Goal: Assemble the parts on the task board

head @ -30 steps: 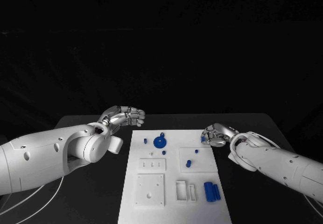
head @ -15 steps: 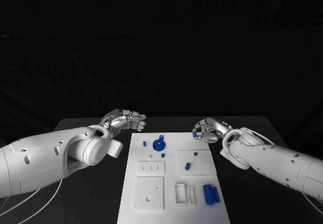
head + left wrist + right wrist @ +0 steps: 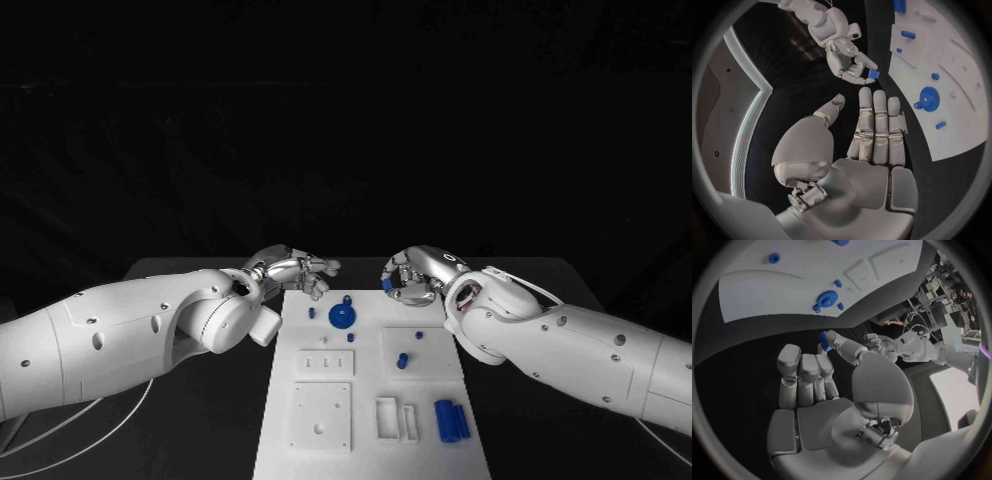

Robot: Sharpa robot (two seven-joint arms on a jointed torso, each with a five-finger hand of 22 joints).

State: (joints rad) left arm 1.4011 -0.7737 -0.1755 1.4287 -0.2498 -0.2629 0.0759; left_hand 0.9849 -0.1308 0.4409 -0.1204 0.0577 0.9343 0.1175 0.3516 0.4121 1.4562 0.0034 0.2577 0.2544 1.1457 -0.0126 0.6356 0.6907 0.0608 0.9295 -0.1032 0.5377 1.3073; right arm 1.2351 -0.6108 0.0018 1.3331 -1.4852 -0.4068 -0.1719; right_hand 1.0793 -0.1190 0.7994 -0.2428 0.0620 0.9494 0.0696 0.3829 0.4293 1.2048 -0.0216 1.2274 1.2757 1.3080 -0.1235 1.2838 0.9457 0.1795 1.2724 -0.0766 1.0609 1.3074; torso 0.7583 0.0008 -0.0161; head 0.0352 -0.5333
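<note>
You have a black table [image 3: 188,270] carrying a long white rectangular task board [image 3: 372,440], which runs from the table's far half toward the robot.

Your left white arm [image 3: 101,340] enters from its own side. Its silver left hand [image 3: 296,270] sits just off the board's far left corner, above the table. In the left wrist view that hand [image 3: 873,135] is released: fingers straight, side by side, thumb apart, nothing held.

Your right white arm [image 3: 577,345] reaches in from the opposite side. The silver right hand [image 3: 411,275] hovers over the board's far edge, near the left hand but apart from it. It is grasping a small blue block [image 3: 873,74], pinched between thumb and fingertips; the right wrist view shows the same piece [image 3: 824,338] at the thumb tip.

On the board, note in descending size:
- two blue cylinders lying side by side at the near right;
- a round blue disc with a knob [image 3: 342,316] in the far section;
- a short blue peg [image 3: 402,360] on the raised right-hand square plate;
- a small blue stud [image 3: 310,311] just left of the disc;
- a small blue stud [image 3: 418,334] on the same square plate, farther from the robot.
</note>
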